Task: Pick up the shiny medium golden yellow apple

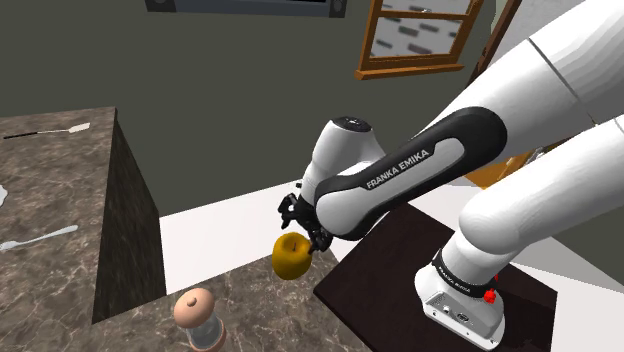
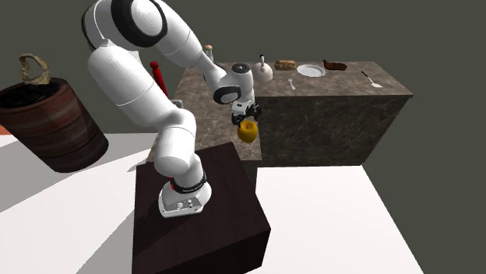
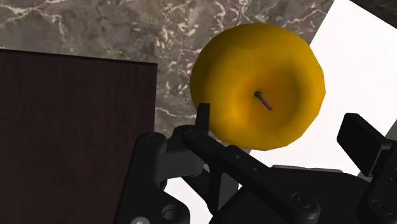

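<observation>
Marbled bench (image 1: pixel 262 312) and dark stand top (image 1: pixel 372 282) lie beneath the hand (image 1: pixel 300 234), which is open near the golden yellow apple (image 1: pixel 291 258). In the shoulder view the apple sits at 6 o'clock from the hand, seemingly still resting on the bench.

The apple (image 3: pixel 257 86) looks smooth and faintly glossy, the counter (image 3: pixel 95 25) veined stone, the stand (image 3: pixel 63 140) matt

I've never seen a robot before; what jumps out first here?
The golden yellow apple stands out first, on the marbled counter by the open black gripper. Next comes the big white arm rising from its dark box, then a brown barrel at the second exterior view's left.
</observation>
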You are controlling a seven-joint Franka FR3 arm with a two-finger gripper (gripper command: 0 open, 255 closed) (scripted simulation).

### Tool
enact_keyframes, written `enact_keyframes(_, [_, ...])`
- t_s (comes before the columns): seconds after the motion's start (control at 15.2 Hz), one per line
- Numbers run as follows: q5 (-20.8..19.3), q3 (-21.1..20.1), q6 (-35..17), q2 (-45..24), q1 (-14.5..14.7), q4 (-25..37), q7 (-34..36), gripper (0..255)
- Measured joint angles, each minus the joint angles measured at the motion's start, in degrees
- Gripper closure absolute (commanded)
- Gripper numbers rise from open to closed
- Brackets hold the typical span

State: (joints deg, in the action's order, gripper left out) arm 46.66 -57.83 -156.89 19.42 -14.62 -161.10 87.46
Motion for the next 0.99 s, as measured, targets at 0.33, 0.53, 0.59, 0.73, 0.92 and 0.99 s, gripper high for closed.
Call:
enact_keyframes(0.33, [-0.29,-0.75,-1.13,-1.11,-0.56,0.10,0.27,255])
enact_keyframes(0.53, [-0.30,-0.77,-1.17,-1.13,-0.58,0.12,0.27,255])
enact_keyframes(0.59, [-0.30,-0.76,-1.16,-1.13,-0.57,0.11,0.27,255])
enact_keyframes(0.73, [-0.31,-0.80,-1.25,-1.18,-0.60,0.12,0.29,255])
enact_keyframes(0.92, [-0.19,0.56,1.55,1.31,0.27,0.44,0.28,255])
enact_keyframes(0.99, [0.07,1.24,2.96,2.76,1.01,0.44,0.41,255])
